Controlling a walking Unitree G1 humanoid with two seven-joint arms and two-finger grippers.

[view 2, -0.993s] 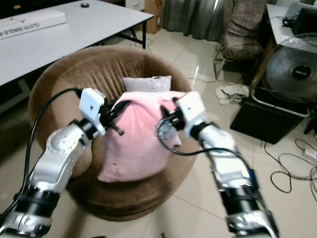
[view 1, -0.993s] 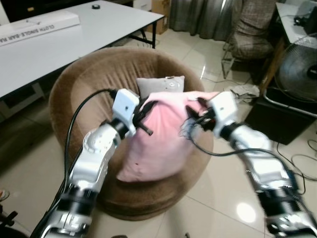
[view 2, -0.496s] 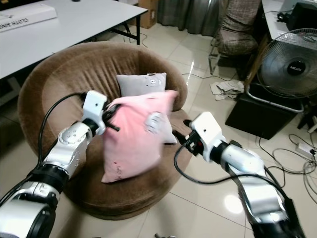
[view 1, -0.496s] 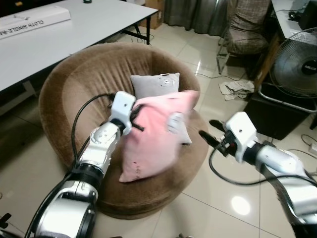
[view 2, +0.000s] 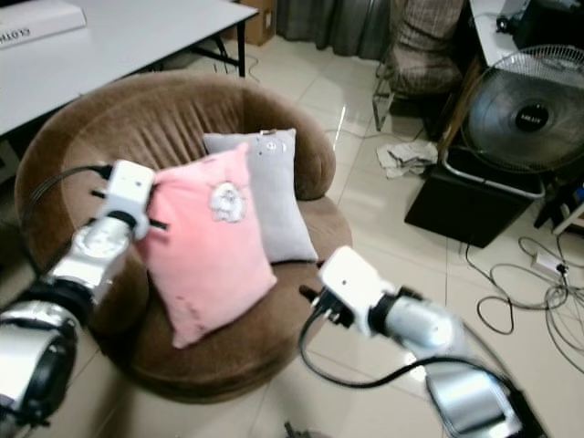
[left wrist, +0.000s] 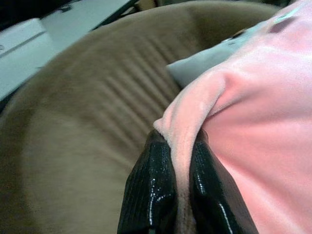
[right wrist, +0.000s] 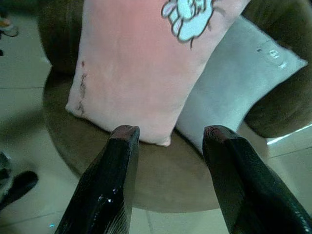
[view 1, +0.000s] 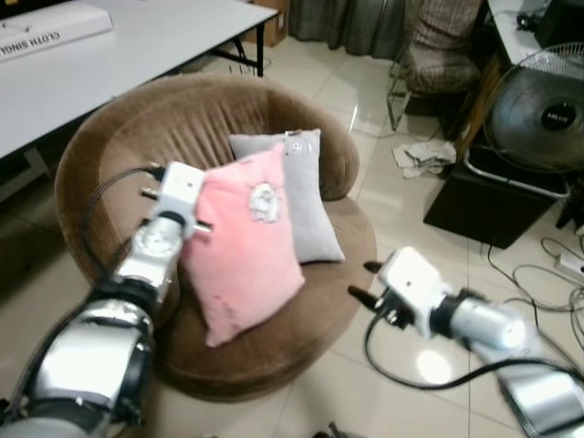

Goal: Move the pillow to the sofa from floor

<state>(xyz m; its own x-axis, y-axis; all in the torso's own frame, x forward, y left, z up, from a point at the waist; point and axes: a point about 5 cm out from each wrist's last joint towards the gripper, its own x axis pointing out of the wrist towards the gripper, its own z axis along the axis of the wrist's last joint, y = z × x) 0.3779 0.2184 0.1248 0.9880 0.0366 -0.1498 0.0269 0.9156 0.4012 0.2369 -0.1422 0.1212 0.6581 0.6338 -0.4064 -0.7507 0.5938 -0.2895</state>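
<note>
Pillow (view 1: 245, 246), pink with a small white cartoon print, standing on edge on the seat of the round brown sofa (view 1: 146, 137), tilted and leaning against a grey pillow (view 1: 297, 196) that rests against the sofa's far backrest. My left gripper (left wrist: 181, 195) is at the pink pillow's upper left corner; in the left wrist view my two black fingers (left wrist: 151, 195) are pinched tight on a fold of the pink fabric, with the ribbed brown backrest beyond. My right gripper (right wrist: 168, 146) is off the pillow, to the right of the sofa's near rim and over the tiled floor (view 1: 420, 246); its fingers (right wrist: 105, 185) are spread apart with nothing between them, and the right wrist view looks along them at the lower corner of the pink pillow, the grey pillow beside it and the sofa seat. Far left, a white table (view 1: 128, 55) carries a long white box (view 1: 50, 27). Far right, a standing fan (view 1: 543, 114) sits above a black box (view 1: 479, 201), with cables (view 1: 547, 265) trailing over the floor near them.
</note>
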